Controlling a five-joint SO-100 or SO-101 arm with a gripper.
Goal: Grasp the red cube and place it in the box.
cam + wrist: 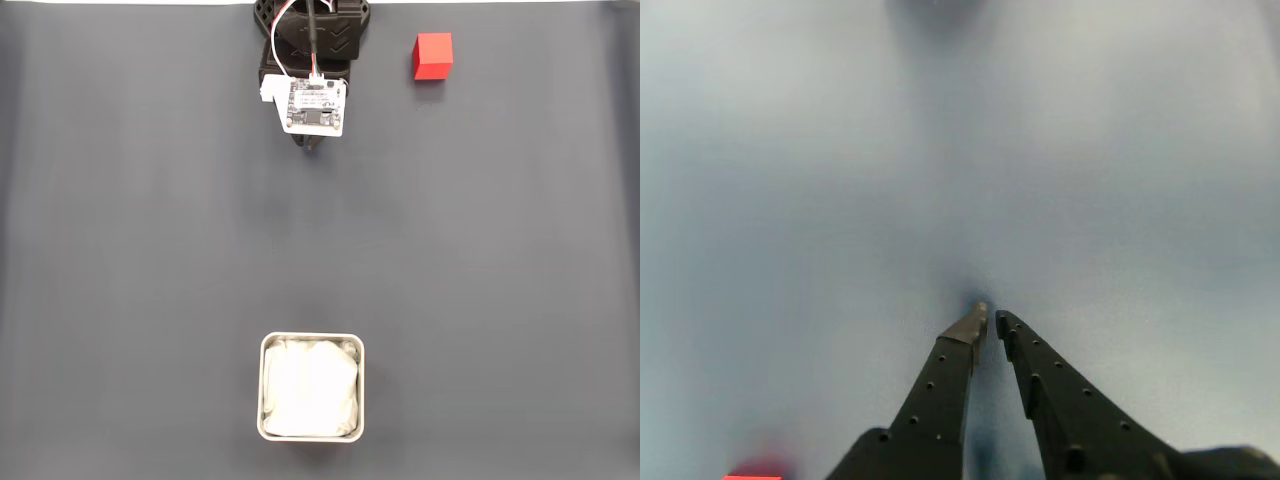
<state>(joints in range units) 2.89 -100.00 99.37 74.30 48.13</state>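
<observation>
Fingers [990, 320] of the arm [312, 40] met at their tips in the wrist view, with only a thin slit between them and nothing held. They pointed at bare grey worktop [150, 250], blurred at that range. A red smear at the bottom left edge of that view was most likely the cube [752, 472], though it was too soft to be sure.

In the fixed view the arm sat at the top middle, folded in on itself, with a white circuit board [315, 105] facing up and white and red wires looping over it. The fingers themselves were tucked under the board there and could not be made out.

The cube [433, 56] stood on the worktop near the top edge, to the right of the arm and clear of it. The box [312, 387] lay at the bottom middle, well apart from both, its white lining crumpled inside and its silvery rim showing all round.
</observation>
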